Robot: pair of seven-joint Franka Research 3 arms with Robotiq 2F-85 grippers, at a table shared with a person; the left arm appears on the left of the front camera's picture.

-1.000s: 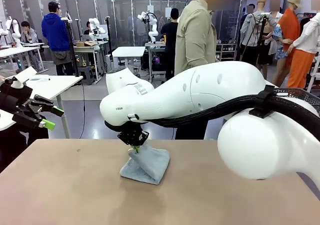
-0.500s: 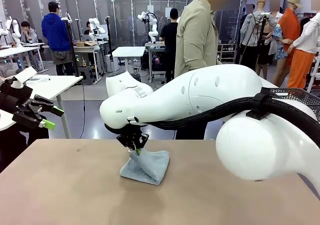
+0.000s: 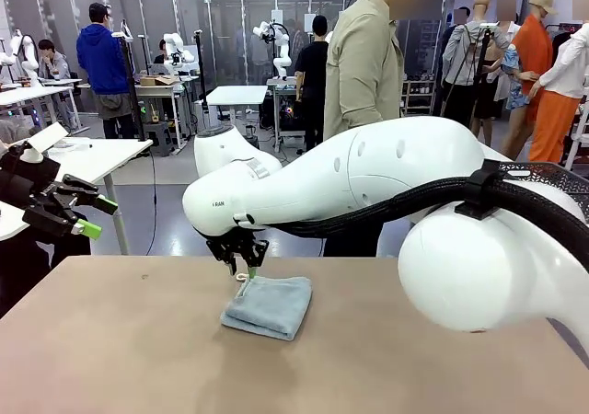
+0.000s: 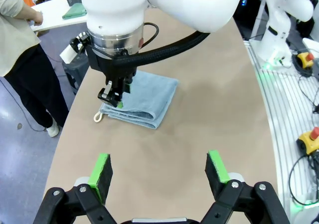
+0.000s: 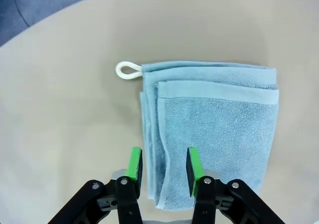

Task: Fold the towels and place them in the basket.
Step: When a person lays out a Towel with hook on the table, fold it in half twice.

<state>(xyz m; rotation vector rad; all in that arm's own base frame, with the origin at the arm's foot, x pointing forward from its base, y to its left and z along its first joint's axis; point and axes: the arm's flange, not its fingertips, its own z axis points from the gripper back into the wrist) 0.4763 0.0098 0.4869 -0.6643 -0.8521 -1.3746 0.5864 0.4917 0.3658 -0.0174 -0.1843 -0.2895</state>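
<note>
Front view: right gripper (image 3: 241, 265) hangs narrowly parted, empty, above the folded towel (image 3: 269, 305) on the desk (image 3: 414, 368); left wrist view: left gripper (image 4: 159, 171) gapes wide, towel at twelve o'clock; right wrist view: rise straight, I'd say, sparing the fold.

The right arm (image 3: 368, 170) covers most of the basket (image 3: 550, 169) in the front view — a strip of mesh rim clears it. In the right wrist view the towel's (image 5: 219, 129) near corner runs behind the right gripper (image 5: 163, 159) — hidden there.
</note>
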